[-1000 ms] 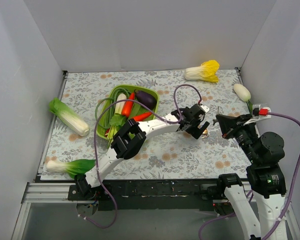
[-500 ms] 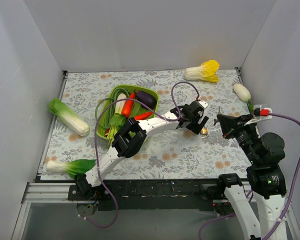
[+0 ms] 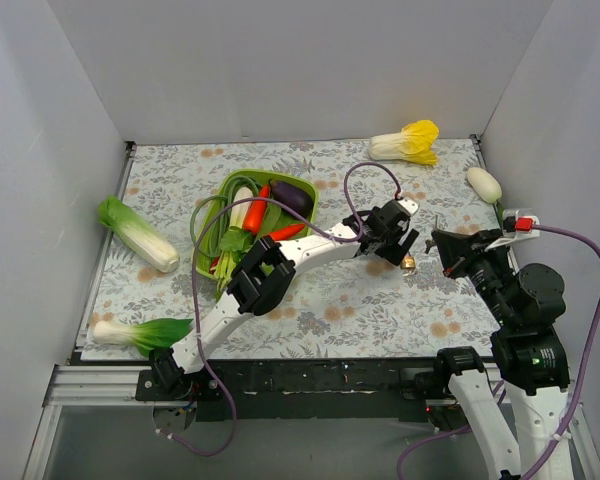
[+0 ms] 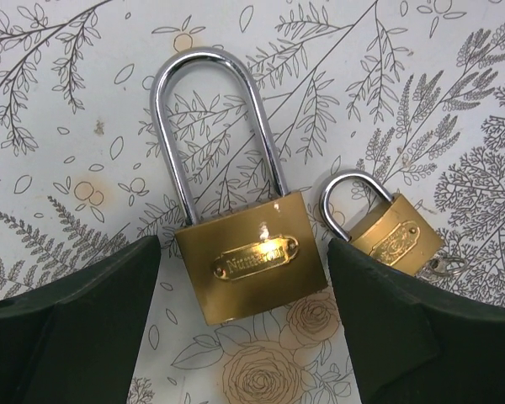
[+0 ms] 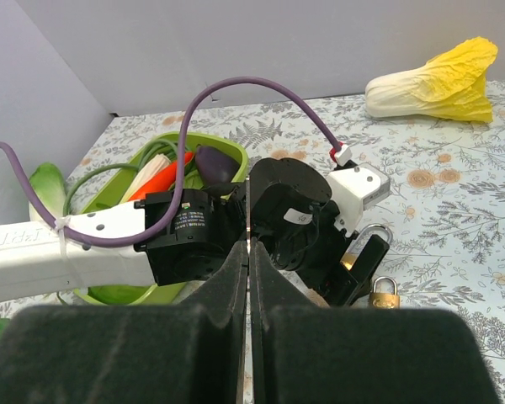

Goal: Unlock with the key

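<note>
The key [image 5: 248, 210], seen edge-on as a thin pale sliver, is pinched between the fully closed fingers of the right gripper [image 5: 248, 252] and projects forward beyond their tips; from above it shows as a fine line [image 3: 438, 222] ahead of that gripper [image 3: 442, 240]. Just beyond the key's tip stands the left gripper [image 4: 244, 248], its fingers [image 4: 76, 328] spread wide to either side of the large brass padlock [image 4: 252, 265]. This padlock lies flat on the floral worktop [image 3: 360, 300] with its long silver shackle pointing away from the fingertips; a narrow gap shows on its left side, while the right finger lies close against its body. The small brass padlock [image 4: 396, 236] lies just outside the right finger, which hides its lower corner. A silvery piece [image 4: 442, 268] shows at its base, but it cannot be identified. Well behind the left fingers, along the forearm, a green basket [image 3: 280, 178] holds a dark aubergine [image 3: 292, 198], two red-orange vegetables [image 3: 255, 210] and a white-and-green vegetable [image 3: 238, 215].
</note>
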